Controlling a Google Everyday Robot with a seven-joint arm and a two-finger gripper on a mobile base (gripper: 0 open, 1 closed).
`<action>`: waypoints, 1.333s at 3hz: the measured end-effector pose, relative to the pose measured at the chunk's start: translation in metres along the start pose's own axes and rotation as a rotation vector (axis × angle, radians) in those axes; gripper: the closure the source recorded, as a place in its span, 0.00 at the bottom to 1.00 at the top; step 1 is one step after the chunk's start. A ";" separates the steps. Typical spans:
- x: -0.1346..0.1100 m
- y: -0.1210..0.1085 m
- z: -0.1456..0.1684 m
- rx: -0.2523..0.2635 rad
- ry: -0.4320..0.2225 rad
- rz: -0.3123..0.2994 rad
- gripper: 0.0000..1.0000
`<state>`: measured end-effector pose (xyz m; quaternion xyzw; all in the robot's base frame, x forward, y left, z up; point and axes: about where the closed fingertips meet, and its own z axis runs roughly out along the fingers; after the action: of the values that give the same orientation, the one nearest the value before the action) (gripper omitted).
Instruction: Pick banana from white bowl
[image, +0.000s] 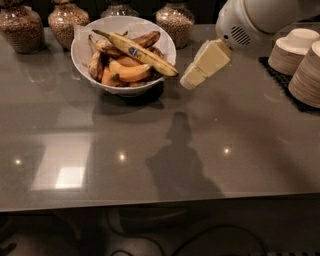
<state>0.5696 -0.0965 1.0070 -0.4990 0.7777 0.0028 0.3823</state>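
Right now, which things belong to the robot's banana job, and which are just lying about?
In the job: long speckled banana, white bowl holding it, gripper hovering right of the bowl.
Lying about: other bananas in the bowl, filled jars behind, stacked pale discs at right.

I see my cream hand (190, 80) just beside the white bowl (80, 47), the brown-speckled yellow banana (145, 57) with its blue sticker, and the grey counter (150, 150).
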 end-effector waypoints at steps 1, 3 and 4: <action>0.000 0.000 0.000 0.000 0.000 0.000 0.00; -0.060 -0.016 0.047 0.049 -0.155 0.008 0.00; -0.088 -0.021 0.077 0.051 -0.226 0.027 0.19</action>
<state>0.6495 -0.0088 1.0133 -0.4753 0.7361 0.0444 0.4799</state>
